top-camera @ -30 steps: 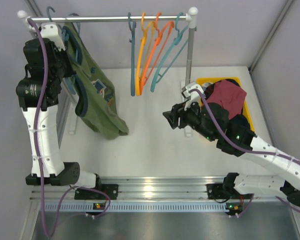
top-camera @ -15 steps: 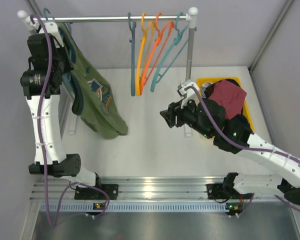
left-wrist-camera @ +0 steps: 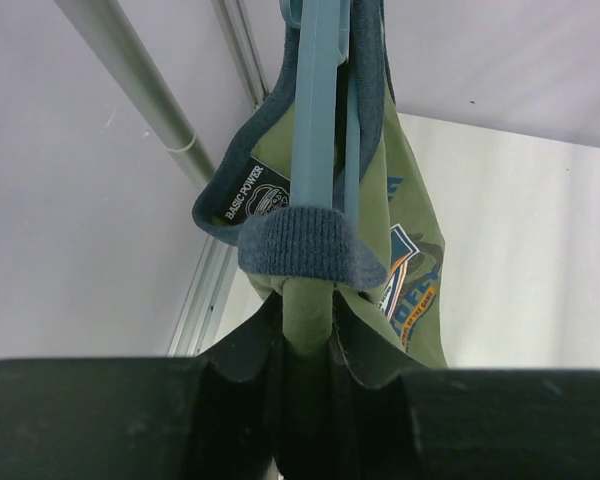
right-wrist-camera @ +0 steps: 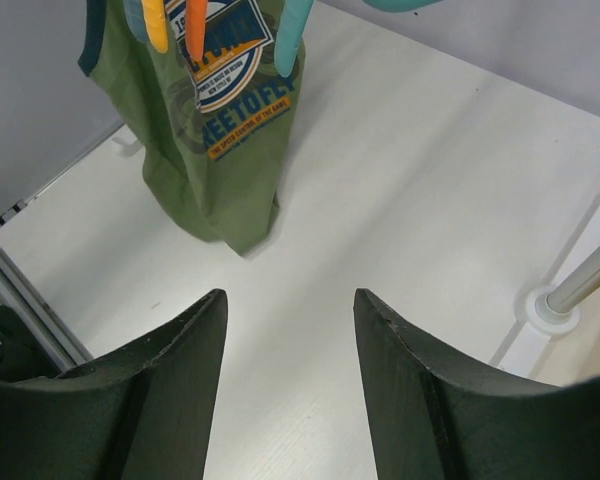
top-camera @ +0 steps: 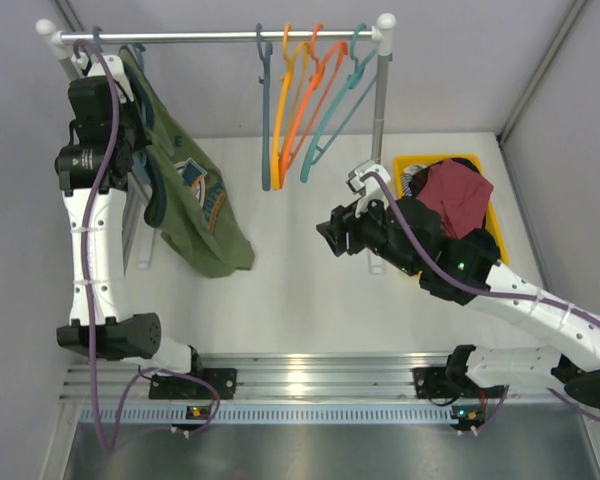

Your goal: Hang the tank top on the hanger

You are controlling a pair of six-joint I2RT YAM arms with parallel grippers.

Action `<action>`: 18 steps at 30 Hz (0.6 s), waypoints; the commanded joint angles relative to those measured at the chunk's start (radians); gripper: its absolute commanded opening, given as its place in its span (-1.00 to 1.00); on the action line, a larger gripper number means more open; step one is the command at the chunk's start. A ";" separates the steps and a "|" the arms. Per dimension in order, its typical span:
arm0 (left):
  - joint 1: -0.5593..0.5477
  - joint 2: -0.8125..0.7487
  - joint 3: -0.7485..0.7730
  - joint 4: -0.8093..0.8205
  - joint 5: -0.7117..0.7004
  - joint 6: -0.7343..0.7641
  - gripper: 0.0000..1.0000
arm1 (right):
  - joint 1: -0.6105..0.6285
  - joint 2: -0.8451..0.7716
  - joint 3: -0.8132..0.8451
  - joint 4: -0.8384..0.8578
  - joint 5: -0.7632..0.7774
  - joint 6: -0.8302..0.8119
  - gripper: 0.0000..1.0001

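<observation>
The olive-green tank top (top-camera: 195, 195) hangs on the slate-teal hanger (top-camera: 148, 95) at the left end of the rack. The hanger's hook sits by the rail's left end; I cannot tell whether it rests on the rail. In the left wrist view my left gripper (left-wrist-camera: 307, 310) is shut on the olive fabric and the hanger (left-wrist-camera: 315, 120) arm just under the dark teal trim. The print on the tank top (right-wrist-camera: 220, 130) faces the right wrist camera. My right gripper (top-camera: 330, 235) hovers open and empty over the table's middle.
The metal rail (top-camera: 220, 37) carries several orange and teal hangers (top-camera: 300, 110) near its right post (top-camera: 381, 100). A yellow bin (top-camera: 488, 222) at the right holds a maroon garment (top-camera: 455, 195). The post's base (right-wrist-camera: 550, 305) stands right of my right gripper.
My left arm has lowered the hanger with the tank top back toward the rail's left end. My right gripper has drifted slightly left.
</observation>
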 commanded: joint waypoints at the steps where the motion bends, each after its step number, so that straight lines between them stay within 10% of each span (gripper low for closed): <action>1: 0.010 -0.057 -0.041 0.083 0.003 0.007 -1.00 | -0.012 0.011 0.048 0.035 -0.014 0.001 0.07; 7: 0.012 -0.068 -0.062 0.080 -0.011 -0.004 -0.99 | -0.014 0.022 0.048 0.038 -0.019 0.003 0.07; 8: 0.010 -0.080 -0.058 0.084 -0.028 -0.010 -0.73 | -0.014 0.023 0.048 0.038 -0.021 0.006 0.07; 18: 0.012 -0.120 -0.055 0.087 -0.078 -0.013 -0.33 | -0.014 0.032 0.058 0.031 -0.027 0.006 0.07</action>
